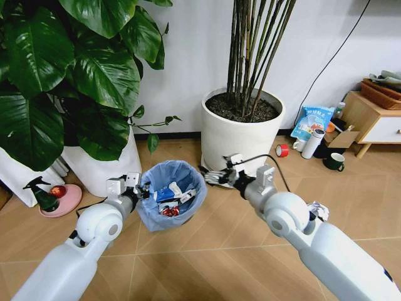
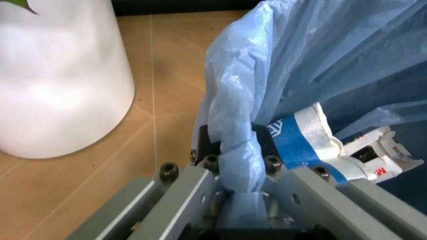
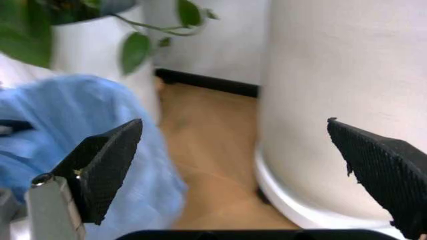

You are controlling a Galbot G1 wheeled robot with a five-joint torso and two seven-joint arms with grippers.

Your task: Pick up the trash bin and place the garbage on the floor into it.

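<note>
Beside bin [image 1: 170, 202], left gripper [image 1: 134, 188] pinches its rim (garbage [image 1: 170, 199] inside); right gripper [image 1: 213, 176] spread, empty. Keep bin level, grip firm.

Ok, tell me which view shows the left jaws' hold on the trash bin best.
The left wrist view: the left gripper has its jaws shut on the trash bin rim, bag bunched between them. The head view shows the whole bin with that gripper at its edge, the contact too small to judge. Of the bin, the right wrist view catches just blurred blue bag.
</note>
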